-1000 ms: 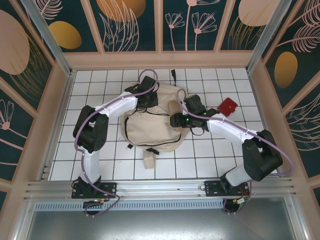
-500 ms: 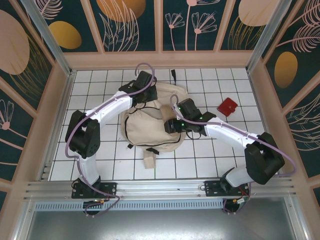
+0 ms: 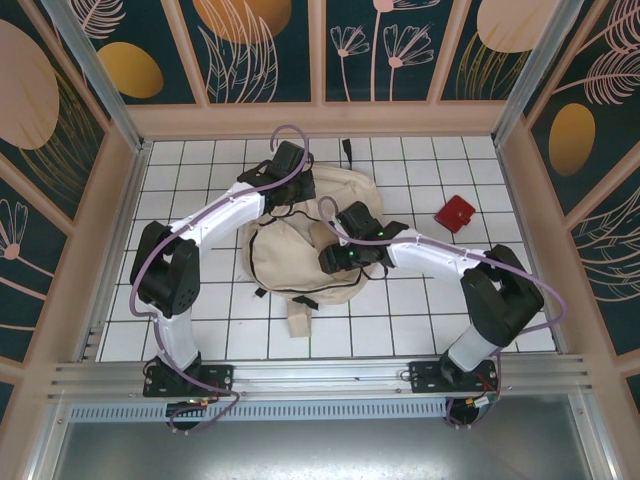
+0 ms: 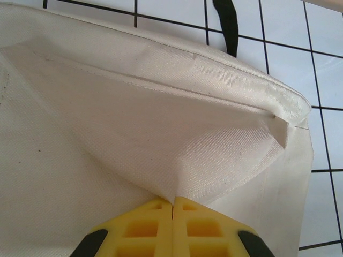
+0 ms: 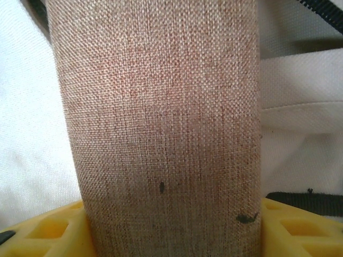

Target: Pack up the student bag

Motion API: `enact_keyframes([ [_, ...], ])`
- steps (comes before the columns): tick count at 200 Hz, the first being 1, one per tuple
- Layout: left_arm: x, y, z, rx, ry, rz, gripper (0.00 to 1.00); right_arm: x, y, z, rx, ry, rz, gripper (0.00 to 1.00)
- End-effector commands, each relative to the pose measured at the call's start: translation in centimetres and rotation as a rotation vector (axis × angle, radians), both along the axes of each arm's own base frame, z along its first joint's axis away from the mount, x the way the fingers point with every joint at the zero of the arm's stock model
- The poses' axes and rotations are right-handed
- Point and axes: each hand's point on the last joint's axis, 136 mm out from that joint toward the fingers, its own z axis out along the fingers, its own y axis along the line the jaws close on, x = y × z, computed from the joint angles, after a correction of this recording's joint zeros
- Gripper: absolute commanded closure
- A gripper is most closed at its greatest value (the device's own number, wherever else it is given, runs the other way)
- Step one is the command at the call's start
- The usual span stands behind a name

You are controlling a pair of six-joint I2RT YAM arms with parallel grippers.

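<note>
Teamwork seems the idea: the student bag (image 3: 295, 255) lies flat in the middle of the tiled table (image 3: 200, 330). The left gripper (image 4: 172, 206) is clamped tight on a fold of its cream cloth near the far edge, tenting it up, I'd guess, to hold the mouth open. The right gripper (image 5: 171, 235), jaws at a middling spread, grips a flat tan woven item (image 5: 161, 107) just over the bag's middle, presumably lined up to go inside. A red object (image 3: 456, 213) lies well apart on the right, likely waiting its turn.
</note>
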Motion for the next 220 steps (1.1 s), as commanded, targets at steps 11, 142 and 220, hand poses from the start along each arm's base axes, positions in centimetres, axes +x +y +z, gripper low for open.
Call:
enact_keyframes([
  [11,1.0,-0.2,4.7,-0.067,-0.127,0.015,1.00,0.7,0.7,-0.1,-0.032,-0.007,0.006,0.45],
  [142,0.3,-0.7,3.8,-0.081,-0.094,-0.017,1.00,6.1,1.0,1.6,-0.025,-0.063,-0.182,0.45],
  [220,0.4,0.2,3.2,-0.070,-0.086,0.018,1.00,7.8,3.5,2.4,0.073,-0.147,-0.158,0.42],
])
